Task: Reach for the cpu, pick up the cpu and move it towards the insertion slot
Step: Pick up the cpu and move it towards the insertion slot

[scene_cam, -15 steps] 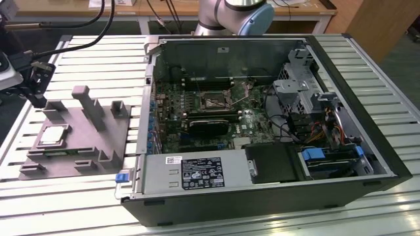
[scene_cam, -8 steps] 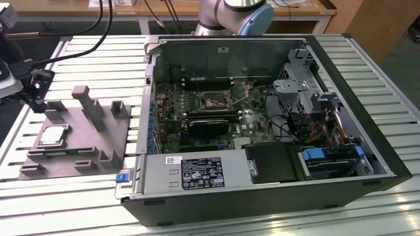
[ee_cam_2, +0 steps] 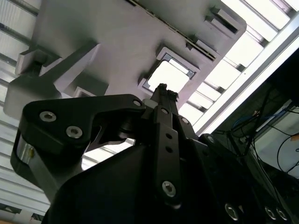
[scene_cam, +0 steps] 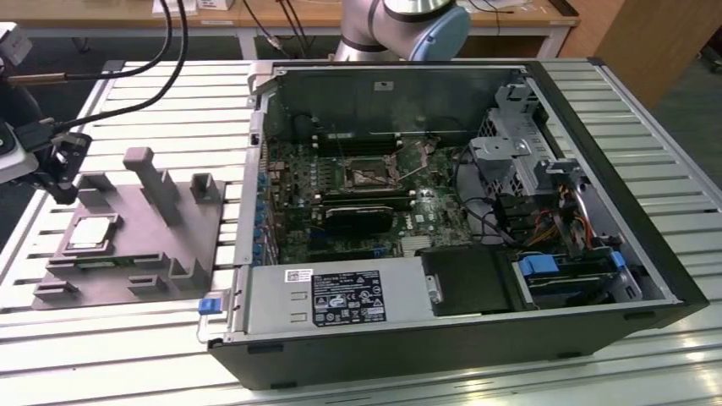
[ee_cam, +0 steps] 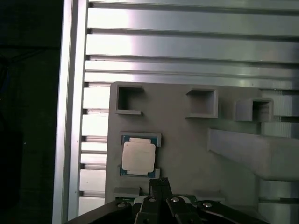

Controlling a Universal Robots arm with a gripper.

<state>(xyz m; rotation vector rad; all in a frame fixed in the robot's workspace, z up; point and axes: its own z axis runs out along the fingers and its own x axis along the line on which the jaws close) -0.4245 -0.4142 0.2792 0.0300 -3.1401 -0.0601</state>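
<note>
Centring looks key: the black gripper [ee_cam: 159, 185], fingertips together, hovers near the shiny silver square cpu [ee_cam: 138, 157] seated in the grey plastic fixture [ee_cam: 187, 144] at the exterior view's left, well apart from the silver-framed dark insertion slot [scene_cam: 369, 176].

The work surface was a slatted aluminium table [scene_cam: 113, 338] built from parallel ribbed profiles, also visible in both wrist views [ee_cam: 187, 46] [ee_cam_2: 252, 42]. Overhead light produced bright reflections along the slats. Behind the table stood a wooden desk [scene_cam: 304, 13] on a white frame [scene_cam: 243, 38], with cables lying on its top. A wooden panel [scene_cam: 643, 30] stood at the exterior view's right, above a grey floor [scene_cam: 694, 110].
</note>
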